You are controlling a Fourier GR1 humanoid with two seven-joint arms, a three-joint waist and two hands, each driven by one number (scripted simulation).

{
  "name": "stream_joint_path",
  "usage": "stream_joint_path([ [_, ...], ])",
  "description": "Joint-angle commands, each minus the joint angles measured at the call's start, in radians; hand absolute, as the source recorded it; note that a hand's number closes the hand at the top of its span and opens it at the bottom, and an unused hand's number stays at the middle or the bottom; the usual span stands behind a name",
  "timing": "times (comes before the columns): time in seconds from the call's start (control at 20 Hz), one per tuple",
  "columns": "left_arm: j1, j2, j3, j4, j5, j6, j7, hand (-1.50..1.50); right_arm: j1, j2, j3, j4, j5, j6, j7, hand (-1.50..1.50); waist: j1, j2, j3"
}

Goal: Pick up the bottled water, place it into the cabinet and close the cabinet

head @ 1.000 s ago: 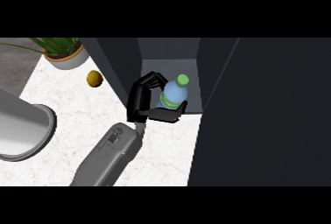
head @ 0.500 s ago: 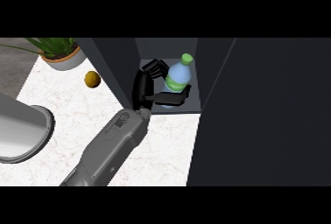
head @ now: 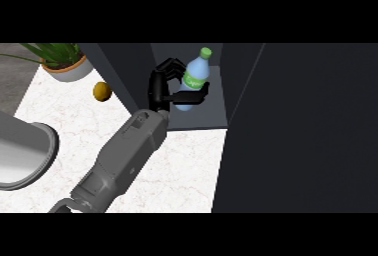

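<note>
Since the earlier frames the bottled water (head: 195,75) has travelled up and deeper into the cabinet (head: 244,85), toward the upper middle of the frame, and the grey forearm has stretched further in behind it. One robot hand (head: 168,86) shows, and which side it belongs to cannot be told from this view; its fingers and thumb are clamped around the lower half of the bottle, which stands nearly upright with its green cap on top. The bottle looks to hang just above the cabinet floor, though contact is hard to judge. The dark cabinet door (head: 310,130) fills the right of the frame. Risks from here, as I judge them: letting go before the base rests flat could tip the bottle, and a withdrawing hand could drag it back out onto the surface (head: 177,165).
</note>
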State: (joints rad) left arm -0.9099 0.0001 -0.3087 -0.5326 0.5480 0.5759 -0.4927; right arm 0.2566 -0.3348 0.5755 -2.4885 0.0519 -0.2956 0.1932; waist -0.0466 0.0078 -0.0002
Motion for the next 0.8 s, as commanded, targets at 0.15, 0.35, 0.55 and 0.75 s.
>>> stream_joint_path([
  [0.15, -0.113, 0.0, 0.046, 0.227, -0.012, 0.049, -0.084, 1.5, 0.009, -0.012, -0.014, -0.064, -0.015, 0.015, 0.014, -1.5, -0.015, 0.009, 0.0],
  [0.35, -0.128, 0.0, 0.034, 0.229, 0.022, 0.078, -0.108, 1.5, 0.104, -0.052, -0.012, -0.09, -0.041, 0.05, -0.08, -1.5, -0.031, 0.004, 0.001],
  [0.55, -0.146, 0.0, 0.022, 0.321, -0.022, 0.102, -0.168, 1.5, 0.027, -0.044, -0.077, -0.042, -0.09, 0.071, -0.05, -1.5, -0.026, 0.015, 0.0],
  [0.75, -0.189, 0.004, 0.054, 0.387, -0.031, 0.049, -0.164, -1.5, 0.047, -0.031, -0.057, -0.058, -0.076, 0.064, -0.058, -1.5, -0.029, 0.017, -0.001],
])
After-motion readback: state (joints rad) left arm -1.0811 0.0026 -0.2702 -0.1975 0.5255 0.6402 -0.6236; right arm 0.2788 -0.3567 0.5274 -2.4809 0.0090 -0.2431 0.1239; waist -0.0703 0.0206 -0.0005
